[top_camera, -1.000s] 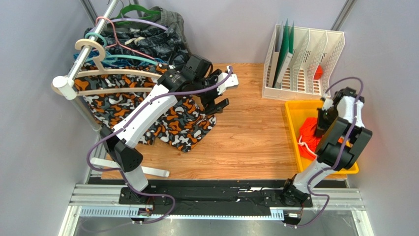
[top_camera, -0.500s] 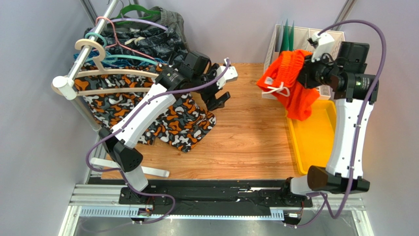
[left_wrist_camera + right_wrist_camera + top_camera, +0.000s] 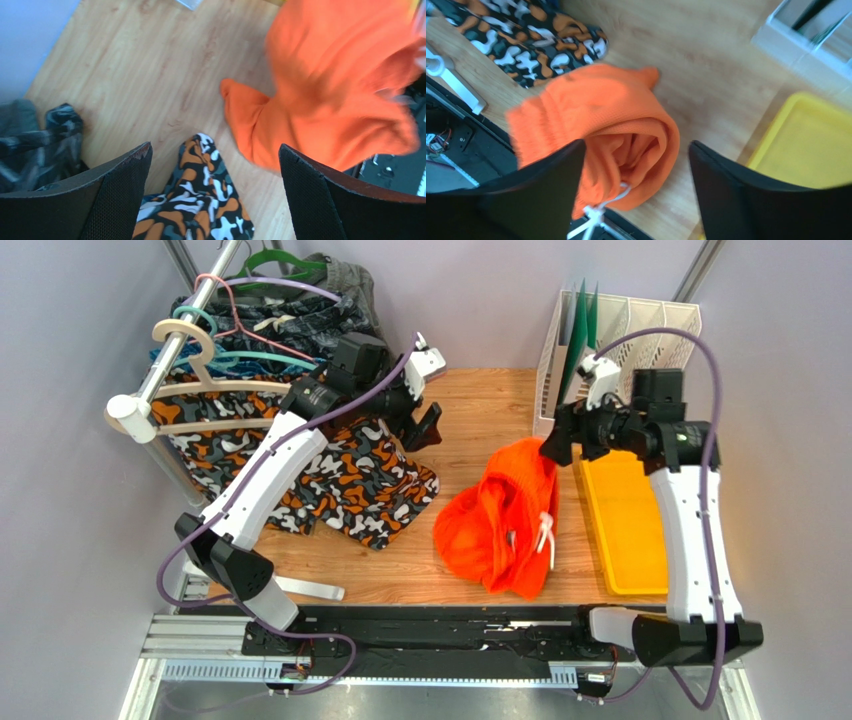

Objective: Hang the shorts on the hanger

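Shorts (image 3: 505, 520) fall crumpled toward the tabletop (image 3: 490, 410) under our right claw (image 3: 553, 447), its jaws apart and empty. Our left claw (image 3: 215, 165) gapes wide. We should spread the waistband flat before approaching the hanger (image 3: 250, 387).

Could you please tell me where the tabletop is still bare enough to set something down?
Bare wood lies at the far middle, between the camouflage shorts and the white file rack, where the left gripper hovers. A smaller patch sits at the near edge, between the camouflage shorts and the shorts. The left side, by the rail, is crowded.
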